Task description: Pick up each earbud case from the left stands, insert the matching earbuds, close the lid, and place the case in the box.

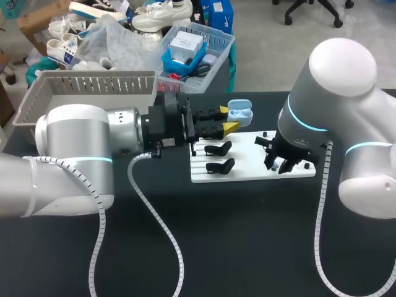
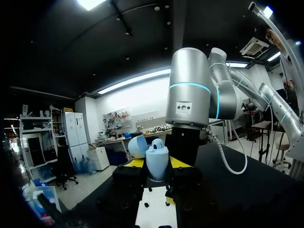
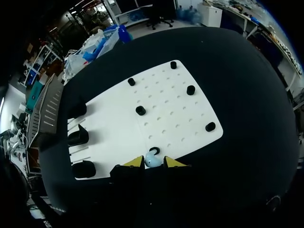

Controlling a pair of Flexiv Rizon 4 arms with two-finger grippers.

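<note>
A light blue earbud case (image 1: 239, 114) with its lid open is held above the table at the back of the white board (image 1: 247, 168). My left gripper (image 1: 227, 118) is shut on it. The left wrist view shows the case (image 2: 156, 156) upright between the yellow tips, its lid (image 2: 137, 146) tipped back. My right gripper (image 1: 281, 166) hangs over the board's right half. In its wrist view, a small light blue earbud (image 3: 153, 159) sits between the yellow tips of that gripper (image 3: 153, 163), touching both, beside a black peg (image 3: 155, 151). Three empty black stands (image 1: 219, 157) occupy the board's left part.
A grey slatted basket (image 1: 93, 86) stands at the table's back left. Several low black pegs (image 3: 140, 110) dot the white board (image 3: 166, 109). The stands (image 3: 78, 137) lie beyond the pegs from my right gripper. Dark tabletop (image 1: 247, 247) lies in front of the board.
</note>
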